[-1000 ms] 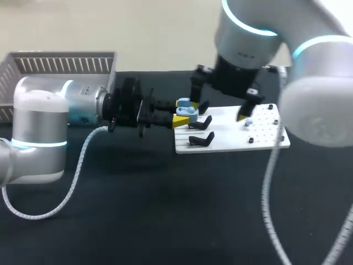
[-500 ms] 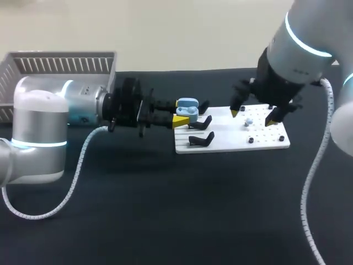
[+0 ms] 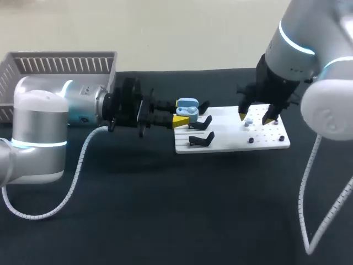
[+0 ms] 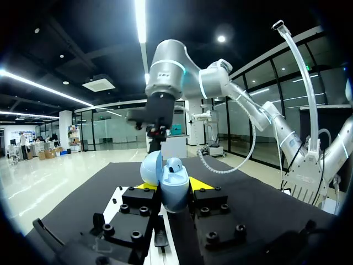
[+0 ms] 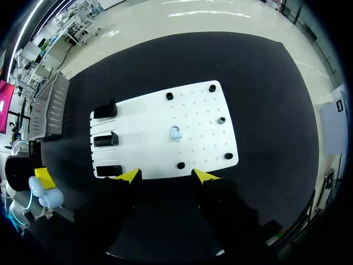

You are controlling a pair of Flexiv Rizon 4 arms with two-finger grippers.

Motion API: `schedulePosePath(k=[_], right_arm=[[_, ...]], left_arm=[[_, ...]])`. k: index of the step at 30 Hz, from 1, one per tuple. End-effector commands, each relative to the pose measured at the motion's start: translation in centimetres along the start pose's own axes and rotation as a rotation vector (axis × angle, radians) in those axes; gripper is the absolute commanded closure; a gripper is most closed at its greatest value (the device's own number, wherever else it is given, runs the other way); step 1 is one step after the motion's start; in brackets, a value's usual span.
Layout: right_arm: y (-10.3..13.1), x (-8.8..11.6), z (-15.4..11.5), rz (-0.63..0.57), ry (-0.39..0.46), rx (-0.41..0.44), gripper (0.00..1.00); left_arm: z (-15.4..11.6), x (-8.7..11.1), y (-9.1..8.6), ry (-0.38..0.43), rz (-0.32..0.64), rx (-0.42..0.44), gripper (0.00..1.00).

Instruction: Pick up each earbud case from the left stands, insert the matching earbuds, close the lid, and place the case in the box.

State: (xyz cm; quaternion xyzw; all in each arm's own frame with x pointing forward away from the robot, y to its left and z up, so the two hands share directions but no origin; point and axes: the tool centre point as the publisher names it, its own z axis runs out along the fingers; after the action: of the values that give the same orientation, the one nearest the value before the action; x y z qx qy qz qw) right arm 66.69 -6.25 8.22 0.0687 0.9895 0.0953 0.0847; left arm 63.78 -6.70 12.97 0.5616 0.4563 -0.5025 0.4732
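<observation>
Clamping the blue earbud case [image 3: 187, 107] tight between both fingers of the left hand [image 3: 183, 112], with the lid tipped open. Looks to have one seated earbud [image 4: 174, 165] inside, going by the left wrist view. Hovering over the white board [image 5: 204, 143] with the right hand [image 5: 166, 175], fingers spread apart and gripping nothing. Worth looking hardest at the loose earbud [image 5: 175, 132]: just ahead of the right hand's fingertips and below them, nearly in line with the gap between the two fingers. Probably calls for a short reach forward, then straight down. Too small to tell which way its long side points. Much nearer to the right hand than to the left hand, and no free fingers on the left anyway. Then a carry sideways past the stands to the open case. Counting up: one case, one loose earbud on the board, one more in the case, three black stands [image 5: 105, 139] in a row, five little dark pegs [image 5: 221, 120] dotted around the loose earbud, and one box [image 3: 60, 65] far behind the left hand, back by its arm, at the edge of the tabletop [image 3: 165, 210]. Could easily slip if pinched off the middle, being so tiny and round.
</observation>
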Motion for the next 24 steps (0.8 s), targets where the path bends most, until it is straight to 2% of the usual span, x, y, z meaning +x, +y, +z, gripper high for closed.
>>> schedulePosePath(k=[1,5,7,11,13,17,24], right_arm=[[-0.2,-1.3,1.9,-0.002,0.024,-0.008,0.43],[-0.6,-1.6,3.2,-0.013,0.032,-0.004,0.48],[-0.7,-1.6,3.5,-0.018,0.032,-0.003,0.47],[-0.8,-1.7,4.0,-0.029,0.001,-0.009,0.46],[-0.8,-1.8,4.2,-0.032,-0.018,-0.015,0.5],[-1.0,-2.1,4.2,-0.03,-0.063,-0.015,0.51],[-1.5,-2.3,4.4,-0.021,-0.087,-0.016,0.51]], left_arm=[[0.0,0.1,-0.1,-0.001,0.004,-0.006,1.0],[0.0,0.1,-0.1,-0.001,0.004,-0.006,1.0],[0.0,0.1,-0.1,-0.001,0.004,-0.006,1.0],[0.0,0.1,-0.1,-0.001,0.004,-0.006,1.0],[0.0,0.1,-0.1,-0.001,0.004,-0.006,1.0],[0.0,0.1,-0.1,-0.001,0.004,-0.006,1.0],[0.0,0.1,-0.1,-0.001,0.004,-0.006,1.0]])
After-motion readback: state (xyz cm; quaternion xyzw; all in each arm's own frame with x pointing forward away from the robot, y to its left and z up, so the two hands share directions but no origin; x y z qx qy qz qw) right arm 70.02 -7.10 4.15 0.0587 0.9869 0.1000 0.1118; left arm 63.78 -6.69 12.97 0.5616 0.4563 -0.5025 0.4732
